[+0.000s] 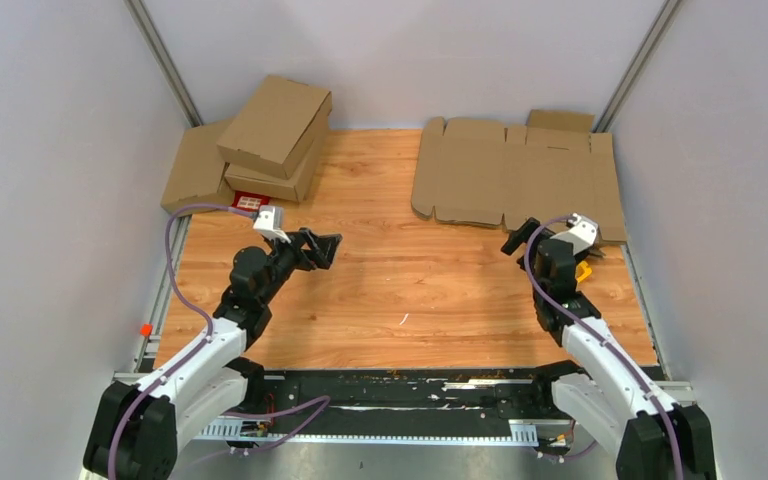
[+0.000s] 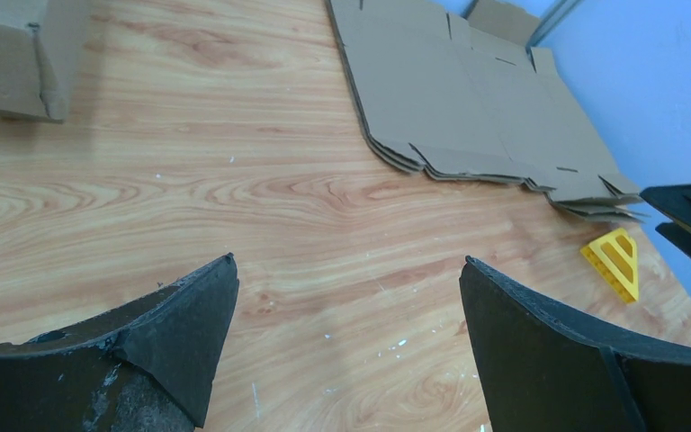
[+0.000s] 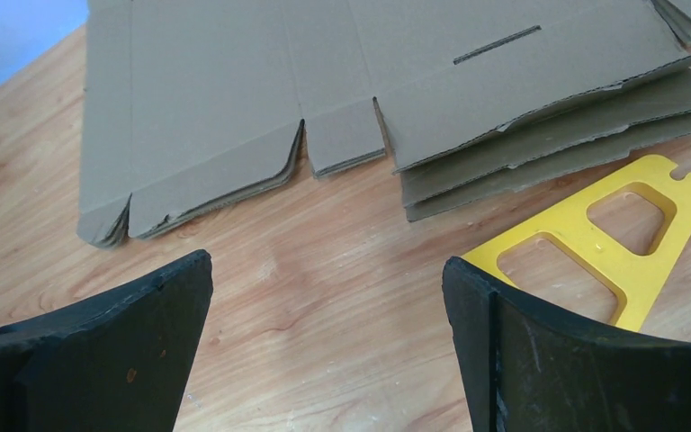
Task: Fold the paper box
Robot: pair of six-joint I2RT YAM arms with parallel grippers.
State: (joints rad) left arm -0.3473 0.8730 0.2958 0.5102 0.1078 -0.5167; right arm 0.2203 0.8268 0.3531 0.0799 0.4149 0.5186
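Note:
A stack of flat brown cardboard blanks (image 1: 515, 175) lies at the back right of the wooden table; its top sheet is the unfolded paper box, with flaps and slots. The stack also shows in the left wrist view (image 2: 468, 99) and the right wrist view (image 3: 261, 99). My left gripper (image 1: 323, 247) is open and empty above bare table left of centre (image 2: 346, 261). My right gripper (image 1: 520, 238) is open and empty just in front of the stack's near edge (image 3: 324, 256), touching nothing.
Three folded brown mailer boxes (image 1: 275, 125) are piled at the back left, with a red item (image 1: 248, 201) in front. A yellow plastic tool (image 3: 594, 234) lies beside the right gripper (image 1: 584, 270). Walls enclose the table.

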